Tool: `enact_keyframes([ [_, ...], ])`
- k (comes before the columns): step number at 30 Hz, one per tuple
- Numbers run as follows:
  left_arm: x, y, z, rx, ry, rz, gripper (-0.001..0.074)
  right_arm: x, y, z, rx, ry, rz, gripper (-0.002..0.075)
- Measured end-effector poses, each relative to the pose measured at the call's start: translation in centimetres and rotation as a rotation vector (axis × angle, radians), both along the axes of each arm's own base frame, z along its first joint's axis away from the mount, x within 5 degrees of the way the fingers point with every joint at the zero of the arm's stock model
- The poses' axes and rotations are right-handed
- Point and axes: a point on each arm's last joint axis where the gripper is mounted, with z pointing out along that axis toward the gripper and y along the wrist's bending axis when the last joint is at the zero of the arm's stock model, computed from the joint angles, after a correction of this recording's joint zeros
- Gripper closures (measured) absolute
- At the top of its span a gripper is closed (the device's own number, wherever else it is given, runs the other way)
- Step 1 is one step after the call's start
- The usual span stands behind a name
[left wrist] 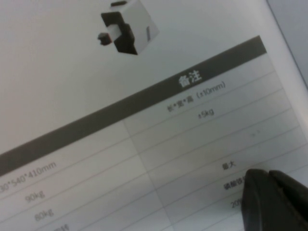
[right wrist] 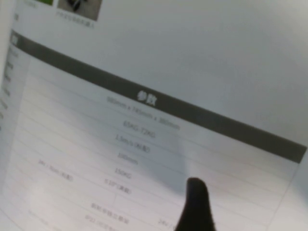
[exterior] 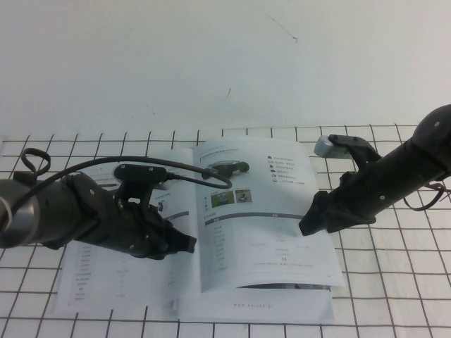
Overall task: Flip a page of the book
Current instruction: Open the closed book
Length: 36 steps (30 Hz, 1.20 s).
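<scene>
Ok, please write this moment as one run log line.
book: open | page: bowed up | left gripper: on left half | right gripper: at page's right edge

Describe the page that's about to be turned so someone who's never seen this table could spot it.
An open book lies on the gridded table, between the left gripper, over its left half, and the right gripper at its right edge. The page is the right-hand leaf that bows above the flat ones; only it shows a black low vehicle over two greenish photos.
</scene>
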Motion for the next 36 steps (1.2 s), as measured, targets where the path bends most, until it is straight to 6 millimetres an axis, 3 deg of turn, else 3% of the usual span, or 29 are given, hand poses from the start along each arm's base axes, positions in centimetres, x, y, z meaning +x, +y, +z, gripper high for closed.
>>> enact_keyframes([
  [20,0.0,0.0,0.0,-0.001,-0.002,0.005,0.0737,-0.2,1.4,1.3,0.201,0.025,0.000,0.0219],
  [32,0.1,0.0,0.0,0.000,-0.005,0.007,0.0737,-0.2,2.9,4.9,0.518,-0.043,0.016,0.0219],
  [36,0.0,0.0,0.9,-0.009,-0.028,0.006,0.0737,-0.3,3.3,5.7,0.608,-0.063,0.045,0.0219],
])
